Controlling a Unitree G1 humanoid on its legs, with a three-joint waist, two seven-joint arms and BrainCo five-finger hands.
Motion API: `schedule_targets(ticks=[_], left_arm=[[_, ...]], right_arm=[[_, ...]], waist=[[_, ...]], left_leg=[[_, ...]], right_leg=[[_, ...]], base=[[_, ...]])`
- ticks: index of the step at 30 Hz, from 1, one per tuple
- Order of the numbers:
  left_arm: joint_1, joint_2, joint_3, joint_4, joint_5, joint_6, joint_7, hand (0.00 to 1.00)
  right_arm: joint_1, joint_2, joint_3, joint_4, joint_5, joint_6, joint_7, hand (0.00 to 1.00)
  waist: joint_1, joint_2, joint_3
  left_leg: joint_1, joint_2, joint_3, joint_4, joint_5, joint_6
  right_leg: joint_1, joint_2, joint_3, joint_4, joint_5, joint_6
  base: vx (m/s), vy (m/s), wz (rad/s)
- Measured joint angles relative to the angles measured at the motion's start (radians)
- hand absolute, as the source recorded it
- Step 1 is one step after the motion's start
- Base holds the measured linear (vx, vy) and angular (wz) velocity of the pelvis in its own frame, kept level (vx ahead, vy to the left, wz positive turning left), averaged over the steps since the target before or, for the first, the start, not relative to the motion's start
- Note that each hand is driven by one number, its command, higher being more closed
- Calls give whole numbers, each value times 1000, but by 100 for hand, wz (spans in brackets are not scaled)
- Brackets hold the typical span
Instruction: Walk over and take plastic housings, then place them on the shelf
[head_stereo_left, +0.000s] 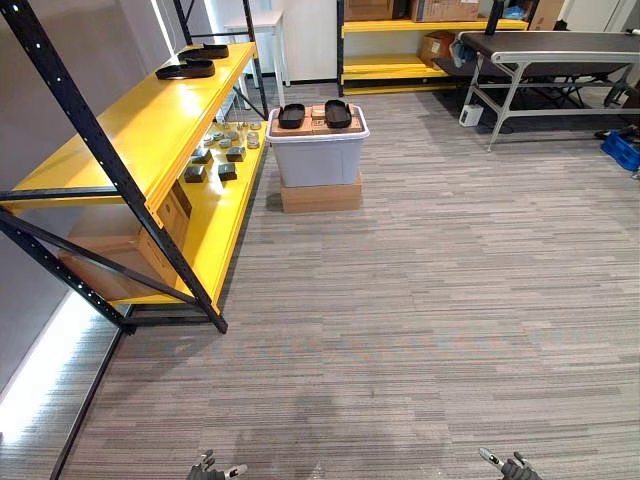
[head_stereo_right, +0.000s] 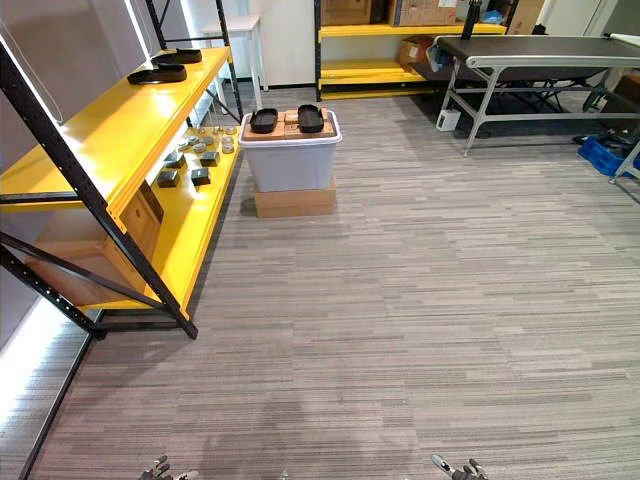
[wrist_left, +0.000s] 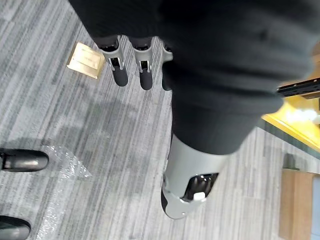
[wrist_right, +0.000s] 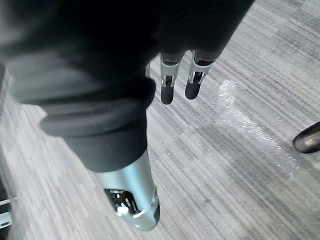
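Note:
Two black plastic housings (head_stereo_left: 291, 115) (head_stereo_left: 338, 113) lie side by side on cardboard at the top of a white bin (head_stereo_left: 318, 155) far ahead. Two more black housings (head_stereo_left: 185, 70) (head_stereo_left: 205, 51) rest on the top board of the yellow shelf (head_stereo_left: 120, 130) at the left. My left hand (head_stereo_left: 212, 467) and right hand (head_stereo_left: 510, 466) hang low at the near edge, well short of the bin. In the wrist views the left hand's fingers (wrist_left: 120, 75) and the right hand's fingers (wrist_right: 167, 90) are straight over the carpet, holding nothing.
The bin stands on a flat cardboard box (head_stereo_left: 320, 193). Small grey parts (head_stereo_left: 220, 155) and a cardboard box (head_stereo_left: 120, 260) sit on the shelf's lower board. A conveyor table (head_stereo_left: 550, 45), a blue crate (head_stereo_left: 622, 150) and another yellow rack (head_stereo_left: 400, 68) are at the back right.

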Motion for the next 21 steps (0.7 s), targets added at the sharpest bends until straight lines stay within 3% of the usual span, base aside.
schedule_targets(ticks=[5,21], left_arm=[[23,-26,0,-44,-23,-9,6,0],[28,-36,-1,-51,-37,-9,30,0]], right_arm=[[22,37,0,-37,0,-29,-18,0],[-2,64,40,-33,5,-32,-31,0]], waist=[[0,-1,-3],[10,-8,-12]], left_leg=[[-2,0,1,0,0,0],[-43,1,35,-17,4,8]], right_leg=[[2,0,0,-9,2,3],[-53,6,32,-21,16,-2]], base=[[-46,-21,0],[-38,-16,-6]])
